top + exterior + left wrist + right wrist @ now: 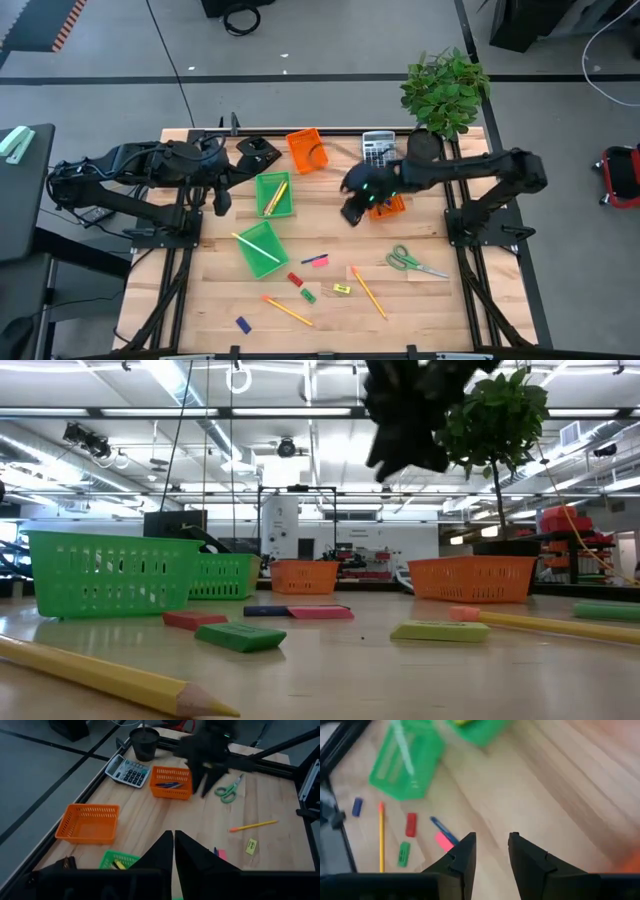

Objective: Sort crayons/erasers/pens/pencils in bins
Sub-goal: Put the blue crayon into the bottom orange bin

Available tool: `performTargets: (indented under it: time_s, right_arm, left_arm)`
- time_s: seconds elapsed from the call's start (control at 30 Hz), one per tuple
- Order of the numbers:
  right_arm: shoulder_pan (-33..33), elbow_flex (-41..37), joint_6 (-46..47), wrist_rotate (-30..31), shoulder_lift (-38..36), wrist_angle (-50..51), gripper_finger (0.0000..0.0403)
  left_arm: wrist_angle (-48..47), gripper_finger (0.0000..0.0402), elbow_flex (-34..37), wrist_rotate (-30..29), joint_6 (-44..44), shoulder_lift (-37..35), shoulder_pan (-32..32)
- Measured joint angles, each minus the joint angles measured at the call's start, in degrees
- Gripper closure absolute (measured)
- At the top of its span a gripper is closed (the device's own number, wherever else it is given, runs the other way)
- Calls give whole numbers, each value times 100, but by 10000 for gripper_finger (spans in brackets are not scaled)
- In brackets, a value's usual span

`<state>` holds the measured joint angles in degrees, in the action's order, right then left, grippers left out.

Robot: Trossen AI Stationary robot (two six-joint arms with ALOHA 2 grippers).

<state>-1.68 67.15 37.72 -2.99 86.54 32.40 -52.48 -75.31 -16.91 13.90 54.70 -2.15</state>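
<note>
- Pens: one dark blue pen (443, 833) lies on the table beside the pink eraser (443, 841); more pens sit in the orange bin (171, 783) next to the calculator (127, 769).
- Right gripper (491, 851) hangs above the table near that bin, fingers apart, nothing between them.
- Left gripper (173, 852) waits over the far-left part of the table, fingers pressed together, empty.
- Risk as I see it: blue pen and pink eraser touch or nearly touch, so a descent there could pinch both or nudge the pen away.
- Red eraser (410, 824), green eraser (403, 854) and a pencil (381, 837) lie close by; a wide approach could scatter them.
- Loose green bin (261, 248) sits skewed with a pencil across it; bumping it is possible.
</note>
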Motion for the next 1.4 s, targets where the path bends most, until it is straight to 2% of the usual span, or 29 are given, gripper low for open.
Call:
performTargets:
  time_s: [0.13, 0.23, 0.43, 0.57, 0.67, 1.07, 1.4]
  right_arm:
    - [665, 629, -333, 180, 730, 26, 281]
    - [932, 1172, -333, 162, 1447, 61, 281]
    - [1056, 2519, -306, 56, 2757, 73, 281]
    - [1134, 3274, -730, 39, 3433, 551, 281]
    - [1204, 3556, -1206, 40, 3755, 792, 281]
    - [1549, 3623, -2121, 132, 4041, 793, 287]
    - [1534, 3623, -2313, 288, 4043, 779, 251]
  left_arm:
    - [3, 373, 0, 1, -109, 0, 0]
    - [10, 367, 0, 2, -148, -4, -2]
    - [34, 370, 0, 20, -326, -5, -1]
    - [25, 377, 0, 20, -334, -17, 0]
    - [-4, 378, 4, 23, -333, -81, -1]
    - [-21, 358, 4, 111, -517, -122, 2]
    - [-39, 361, 4, 286, -514, -122, 2]
